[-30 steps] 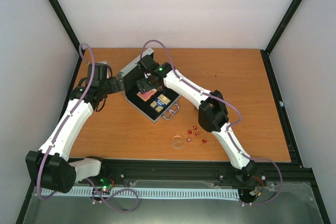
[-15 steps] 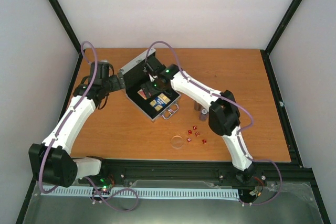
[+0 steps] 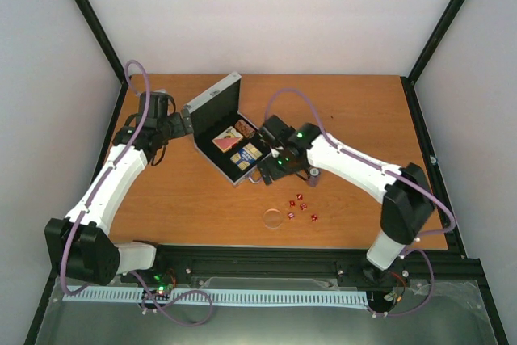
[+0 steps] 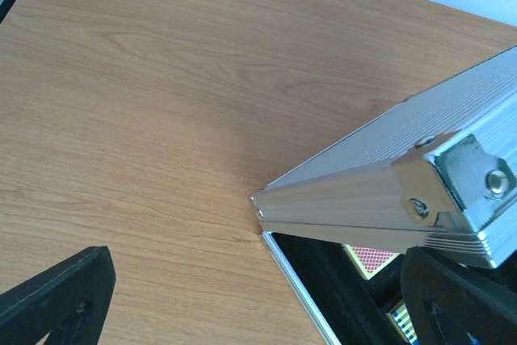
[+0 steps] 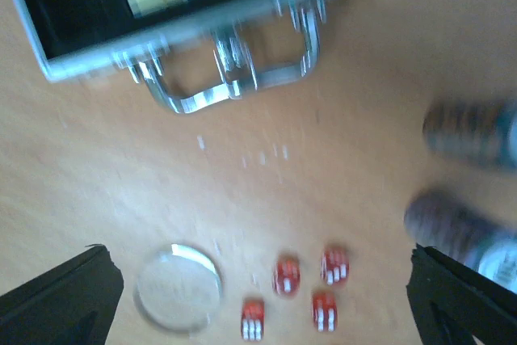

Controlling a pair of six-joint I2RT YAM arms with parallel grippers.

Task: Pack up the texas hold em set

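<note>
The silver case [image 3: 212,103] lies open at the table's back left, its lid raised. Inside lie a red-white deck [image 3: 227,141] and a blue-yellow deck [image 3: 248,153]. My left gripper [image 3: 179,124] is open at the lid's left corner [image 4: 452,183]; its fingers [image 4: 56,300] stand wide apart. My right gripper [image 3: 271,164] hangs open just in front of the case handle [image 5: 234,70]. Below it on the table lie the clear disc [image 5: 178,295] and several red dice [image 5: 300,292]. Two dark chip stacks [image 5: 464,131] stand to its right, blurred.
The orange-brown table [image 3: 363,119] ends at a black rail along the near edge [image 3: 283,258]. Black frame posts [image 3: 440,18] rise at the back corners, with white walls behind.
My right arm has pulled out of the case and swung toward the near right, now in front of the handle. The decks show uncovered. The left arm has barely moved.
</note>
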